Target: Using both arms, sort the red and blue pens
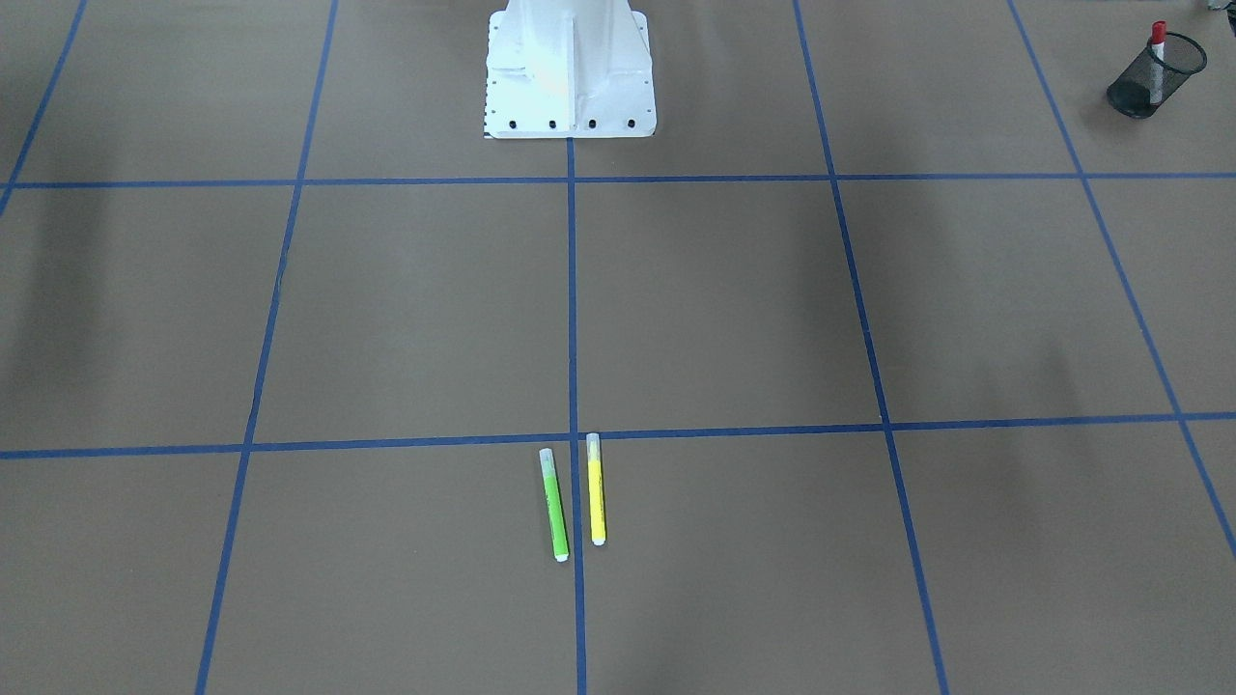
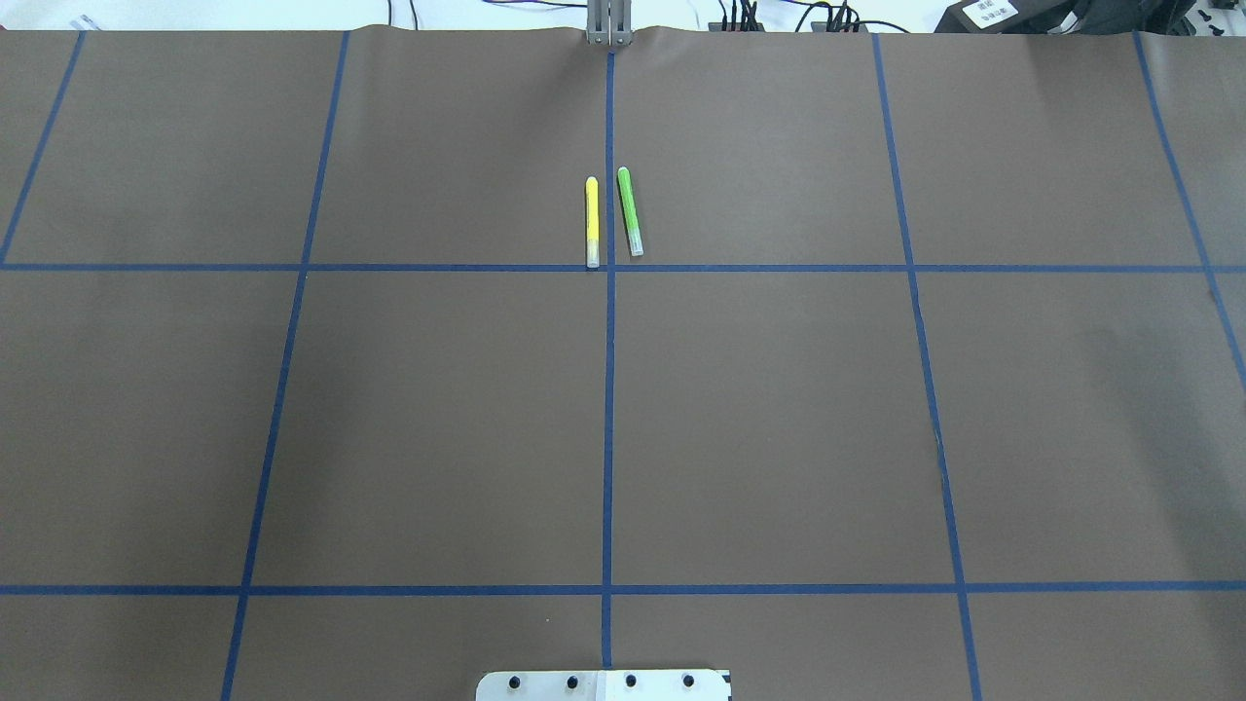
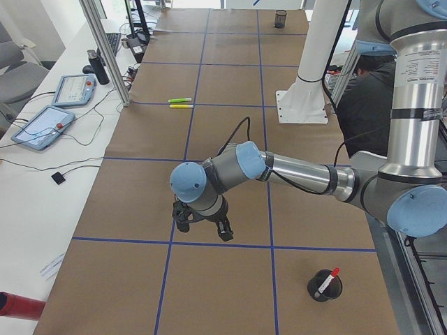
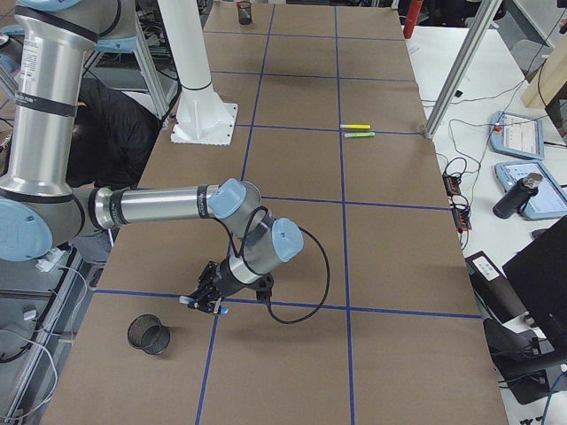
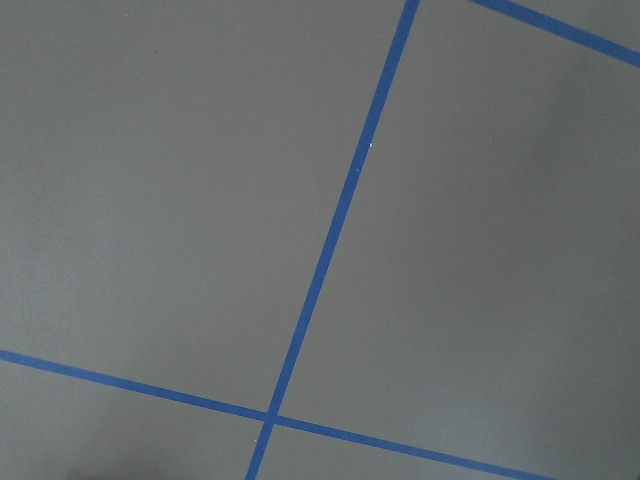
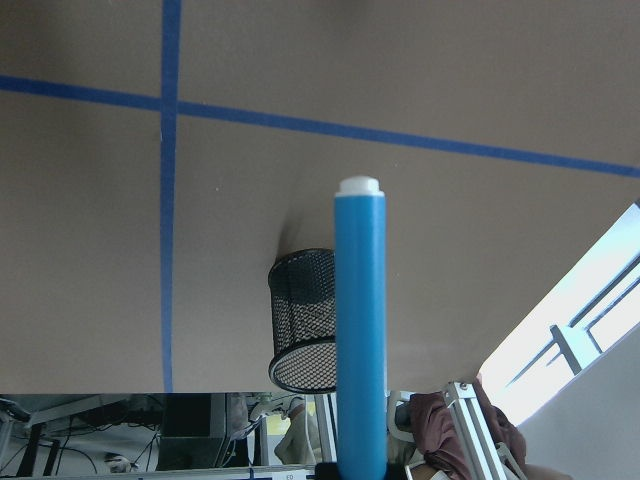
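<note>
One blue highlighter (image 6: 360, 330) is clamped in the right gripper (image 4: 209, 297), hanging near the right-side mesh cup (image 6: 305, 320), probably lined up for a drop. The red marker (image 1: 1157, 43) stands sorted in the left-side mesh cup (image 1: 1149, 85). Left gripper (image 3: 204, 227): open and empty.

Red-capped marker (image 1: 1157, 48) leaning in cup (image 1: 1139, 92); blue highlighter (image 6: 360, 330) in right tool (image 4: 205, 302)
</note>
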`<state>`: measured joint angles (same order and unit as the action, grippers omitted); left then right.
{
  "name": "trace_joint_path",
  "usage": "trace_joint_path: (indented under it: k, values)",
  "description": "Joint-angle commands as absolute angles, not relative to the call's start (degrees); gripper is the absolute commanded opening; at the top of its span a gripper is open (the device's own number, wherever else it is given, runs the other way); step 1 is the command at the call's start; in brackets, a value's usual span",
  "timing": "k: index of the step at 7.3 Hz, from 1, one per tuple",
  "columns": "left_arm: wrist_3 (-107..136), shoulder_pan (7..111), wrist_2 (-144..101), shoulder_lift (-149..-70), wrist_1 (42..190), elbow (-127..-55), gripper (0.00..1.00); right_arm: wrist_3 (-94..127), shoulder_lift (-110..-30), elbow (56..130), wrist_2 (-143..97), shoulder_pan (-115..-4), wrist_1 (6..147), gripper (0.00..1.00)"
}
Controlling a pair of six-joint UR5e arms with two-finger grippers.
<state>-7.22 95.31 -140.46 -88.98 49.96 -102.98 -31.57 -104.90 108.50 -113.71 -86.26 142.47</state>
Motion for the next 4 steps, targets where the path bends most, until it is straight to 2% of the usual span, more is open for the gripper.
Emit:
trace_joint_path:
  k: [1,2,4]
  values:
    - [-7.2,95.4,-140.6,-88.9,50.1,-103.3,1.00,-30.9,-107.1,107.1,-116.9,-87.0,147.0,0.00]
    - [-7.2,95.4,-140.6,-88.9,50.1,-103.4,1.00,-30.9,-107.2,104.3,-119.1,-87.0,147.6,0.00]
    - [-6.9,95.4,-140.7,-88.8,50.4,-104.1,1.00,-30.9,-108.0,103.5,-119.6,-87.0,151.7,0.00]
